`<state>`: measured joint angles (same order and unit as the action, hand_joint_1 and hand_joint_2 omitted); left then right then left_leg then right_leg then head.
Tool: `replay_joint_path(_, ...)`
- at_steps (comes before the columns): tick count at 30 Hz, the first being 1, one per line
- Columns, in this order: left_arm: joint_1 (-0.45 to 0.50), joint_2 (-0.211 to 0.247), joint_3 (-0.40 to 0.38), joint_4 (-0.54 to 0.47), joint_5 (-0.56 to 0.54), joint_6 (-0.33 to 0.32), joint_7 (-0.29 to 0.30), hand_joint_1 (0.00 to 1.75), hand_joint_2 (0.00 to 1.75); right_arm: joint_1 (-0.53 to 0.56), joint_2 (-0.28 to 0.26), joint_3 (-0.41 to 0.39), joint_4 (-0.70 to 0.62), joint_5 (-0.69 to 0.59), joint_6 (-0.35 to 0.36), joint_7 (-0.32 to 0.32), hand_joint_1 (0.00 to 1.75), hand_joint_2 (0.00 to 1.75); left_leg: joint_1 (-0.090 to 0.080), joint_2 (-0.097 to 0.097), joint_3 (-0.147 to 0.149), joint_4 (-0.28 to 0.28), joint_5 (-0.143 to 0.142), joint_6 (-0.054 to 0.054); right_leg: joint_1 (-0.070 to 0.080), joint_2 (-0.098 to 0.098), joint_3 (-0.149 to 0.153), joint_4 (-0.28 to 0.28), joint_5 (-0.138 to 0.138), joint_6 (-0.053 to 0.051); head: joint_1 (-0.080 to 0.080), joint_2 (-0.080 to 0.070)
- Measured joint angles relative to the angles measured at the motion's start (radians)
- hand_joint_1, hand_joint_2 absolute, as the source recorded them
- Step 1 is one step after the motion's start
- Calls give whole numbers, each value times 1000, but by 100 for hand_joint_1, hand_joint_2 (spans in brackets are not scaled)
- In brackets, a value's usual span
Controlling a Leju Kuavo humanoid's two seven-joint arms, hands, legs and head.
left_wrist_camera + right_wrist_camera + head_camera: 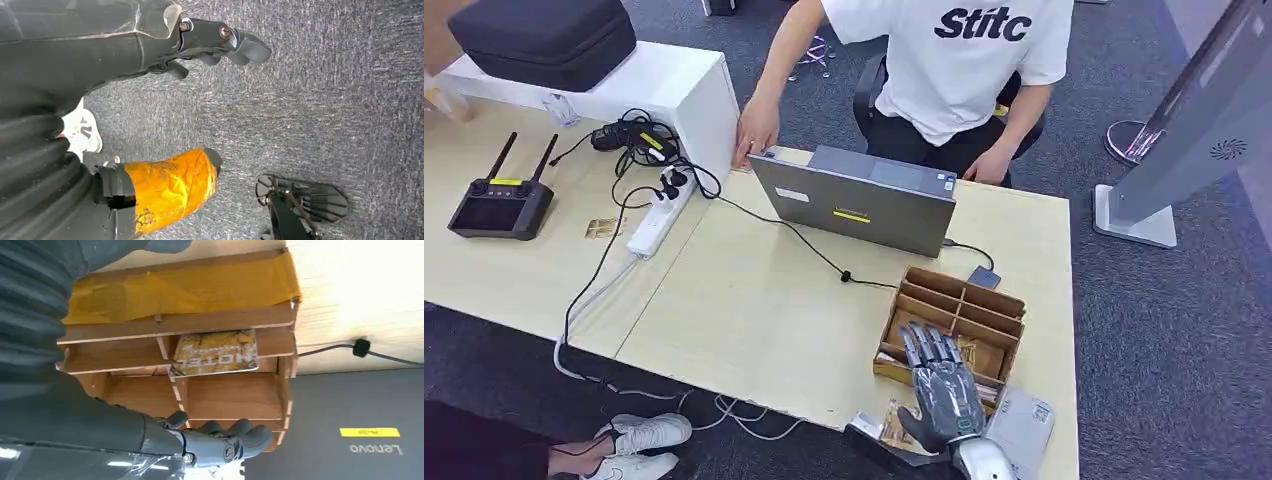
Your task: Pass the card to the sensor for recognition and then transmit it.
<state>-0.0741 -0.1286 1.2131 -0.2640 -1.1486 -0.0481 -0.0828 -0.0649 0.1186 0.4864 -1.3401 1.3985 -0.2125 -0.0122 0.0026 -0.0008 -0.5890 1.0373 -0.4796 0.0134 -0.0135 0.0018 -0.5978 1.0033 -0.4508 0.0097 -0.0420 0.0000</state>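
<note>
A gold card printed "HOTEL" (215, 352) stands in a slot of the wooden divided box (984, 305) on the table's right side. My right hand (944, 385) hovers over the near part of that box with its fingers (225, 440) stretched out flat and nothing in them; it does not touch the card. A small dark sensor pad (984, 277) on a cable lies just behind the box. My left hand (225, 40) hangs over the grey carpet, fingers loosely extended and holding nothing.
A grey laptop (854, 200) stands open behind the box, and a person in a white shirt (954, 60) sits at it. A grey pouch (1021, 425) lies at the front edge. A power strip (659, 215), cables and a remote controller (499, 205) lie far left.
</note>
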Motion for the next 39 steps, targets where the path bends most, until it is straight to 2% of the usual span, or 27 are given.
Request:
replay_joint_path(15, 0, 0, 0, 0, -3, 0, 0, 0, 175, -9, 13, 0, 0, -1, 3, 0, 0, 175, 0, 0, 0, 0, 0, 0, 0, 0, 0, 0, 0, 0, 0, 0)
replay_joint_path(22, -1, 0, 0, 0, -3, 0, 0, 0, 175, -19, 19, 0, 0, 3, 17, 19, 2, 175, 0, 0, 0, 0, 0, 0, 0, 0, 0, 0, 0, 0, 0, 0)
replay_joint_path(23, -1, 0, 0, 0, -3, 0, 0, 0, 175, -21, 19, 0, 0, 9, 23, 32, 37, 175, 0, 0, 0, 0, 0, 0, 0, 0, 0, 0, 0, 0, 0, 0)
replay_joint_path(24, -1, 0, 0, 0, -3, 0, 0, 0, 175, -22, 20, 0, 1, 16, 26, 41, 103, 175, 0, 0, 0, 0, 0, 0, 0, 0, 0, 0, 0, 0, 0, 0)
replay_joint_path(25, -1, 0, 0, 0, -3, 0, 0, 0, 175, -23, 21, 0, 2, 20, 29, 46, 147, 175, 0, 0, 0, 0, 0, 0, 0, 0, 0, 0, 0, 0, 0, 0)
replay_joint_path(30, -2, 0, 0, 0, -3, 1, 0, 0, 175, -28, 25, -1, 3, 44, 35, 69, 164, 175, 0, 0, 0, 0, 0, 0, 0, 0, 0, 0, 0, 0, 0, 0)
replay_joint_path(39, -3, 0, 0, 0, -6, 5, 0, 0, 175, -29, 26, -1, 3, 50, 41, 73, 162, 175, 0, 0, 0, 0, 0, 0, 0, 0, 0, 0, 0, 0, 0, 0)
